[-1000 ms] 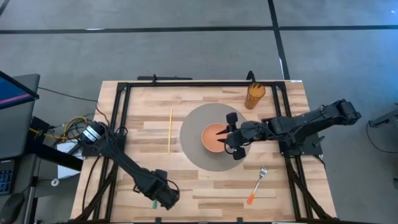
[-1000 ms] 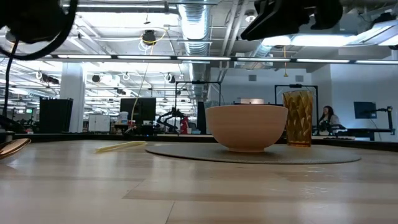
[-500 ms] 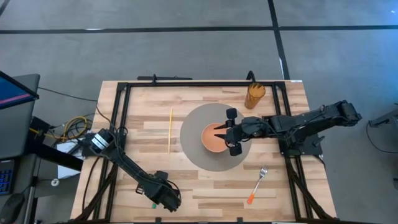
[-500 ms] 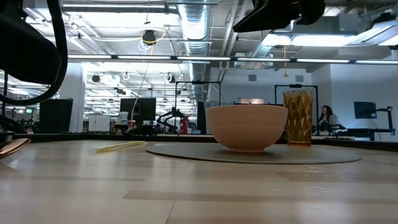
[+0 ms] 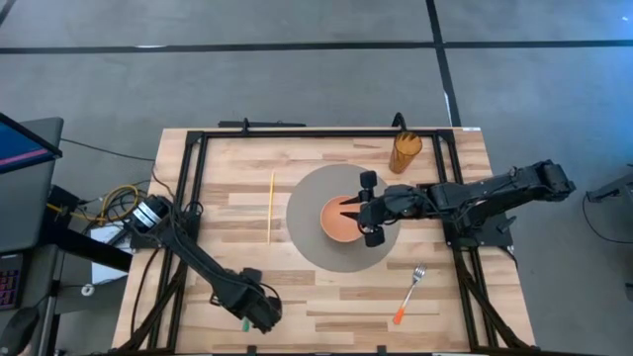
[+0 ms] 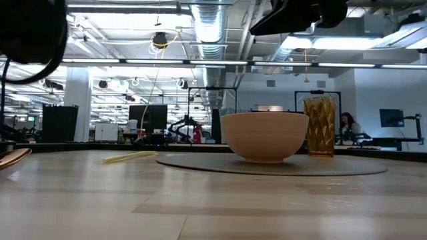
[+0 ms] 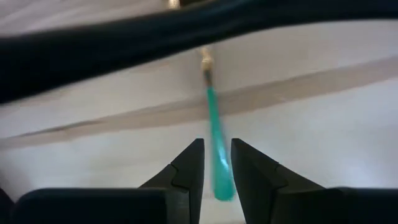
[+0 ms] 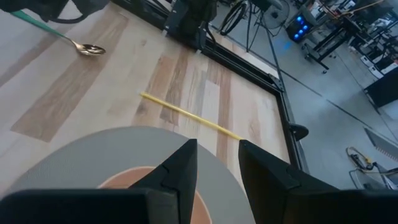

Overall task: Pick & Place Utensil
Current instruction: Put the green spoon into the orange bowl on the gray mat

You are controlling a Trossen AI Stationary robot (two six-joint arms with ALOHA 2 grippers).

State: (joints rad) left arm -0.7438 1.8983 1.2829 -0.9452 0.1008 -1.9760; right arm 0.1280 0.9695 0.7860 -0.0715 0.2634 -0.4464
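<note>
Tabletop (image 5: 326,297): pale wood planks, matt, visible grain. Round mat (image 5: 312,213): grey, matt, cloth-like. Bowl (image 6: 264,137) below right gripper (image 5: 364,208): smooth, soft sheen. Spoon (image 7: 216,149) btwn left gripper (image 7: 216,163) fingers: green glossy plastic handle w/ shiny metal bowl. Tumbler (image 6: 319,127): amber, ribbed, translucent plastic or glass. Grippers: black matt plastic.

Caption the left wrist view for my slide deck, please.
Left gripper open around the green-handled spoon lying on the wooden table.
</note>
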